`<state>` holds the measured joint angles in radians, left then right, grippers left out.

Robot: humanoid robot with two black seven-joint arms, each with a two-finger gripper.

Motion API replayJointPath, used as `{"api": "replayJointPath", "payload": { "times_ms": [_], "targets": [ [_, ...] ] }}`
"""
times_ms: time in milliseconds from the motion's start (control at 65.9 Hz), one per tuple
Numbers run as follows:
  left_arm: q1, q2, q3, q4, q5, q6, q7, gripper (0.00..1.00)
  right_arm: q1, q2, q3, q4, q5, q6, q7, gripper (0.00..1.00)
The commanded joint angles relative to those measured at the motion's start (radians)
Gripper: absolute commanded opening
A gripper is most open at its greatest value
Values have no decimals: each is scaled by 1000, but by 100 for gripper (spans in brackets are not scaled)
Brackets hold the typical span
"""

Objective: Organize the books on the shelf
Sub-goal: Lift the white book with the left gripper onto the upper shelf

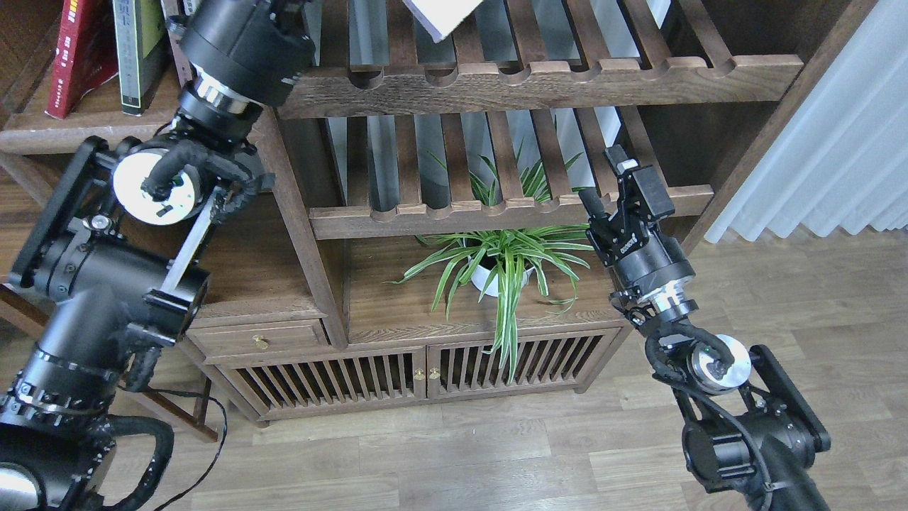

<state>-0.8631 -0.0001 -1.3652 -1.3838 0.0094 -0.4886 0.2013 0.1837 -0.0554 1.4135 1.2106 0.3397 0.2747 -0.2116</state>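
Observation:
Only a corner of the white book [443,14] shows at the top edge, hanging in the air above the upper slatted rack. My left arm [237,46] reaches up past the frame's top, so its gripper is out of view. A dark red book [74,53] and a grey-black book with a yellow-green panel [136,53] stand on the dark-brown shelf [78,126] at the upper left. My right gripper [611,186] is open and holds nothing, in front of the lower rack's right end.
Two slatted racks with notched front rails [539,78] [496,209] fill the middle. A potted spider plant [500,266] stands on the low cabinet [397,369] beneath them. An upright post [291,213] separates shelf from racks. White curtain [837,142] at right.

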Motion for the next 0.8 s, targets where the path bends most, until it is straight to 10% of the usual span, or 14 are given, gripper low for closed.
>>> {"api": "replayJointPath", "payload": {
  "times_ms": [0,789],
  "targets": [
    [-4,0,-46,0,-2,0,6,0,2,0,-10,-2,-2,0,0,98],
    [98,367,-179,2,-227,0,-10,0,63,17,-58,-23,-7,-2,0,98]
  ]
}}
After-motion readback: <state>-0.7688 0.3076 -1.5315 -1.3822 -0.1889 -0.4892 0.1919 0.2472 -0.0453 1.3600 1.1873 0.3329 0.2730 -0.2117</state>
